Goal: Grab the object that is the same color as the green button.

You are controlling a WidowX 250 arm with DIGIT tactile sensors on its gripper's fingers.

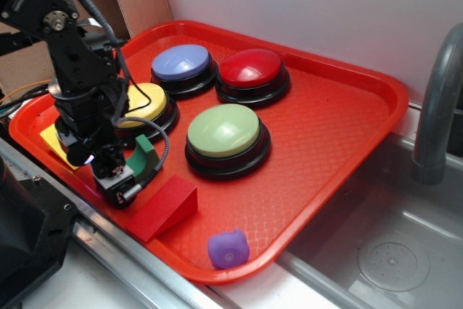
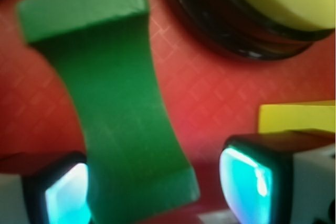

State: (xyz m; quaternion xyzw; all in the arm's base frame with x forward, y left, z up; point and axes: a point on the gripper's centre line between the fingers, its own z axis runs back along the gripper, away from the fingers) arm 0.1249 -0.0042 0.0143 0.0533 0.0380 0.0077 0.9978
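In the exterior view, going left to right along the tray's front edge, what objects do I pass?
Flat yellow rectangle → small dark green notched block → red wedge block → small purple soft lump, all on the red plastic tray.

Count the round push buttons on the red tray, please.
4. The blue button and the red button sit at the back. The yellow button is at the left, partly behind the arm. The green button is in the middle.
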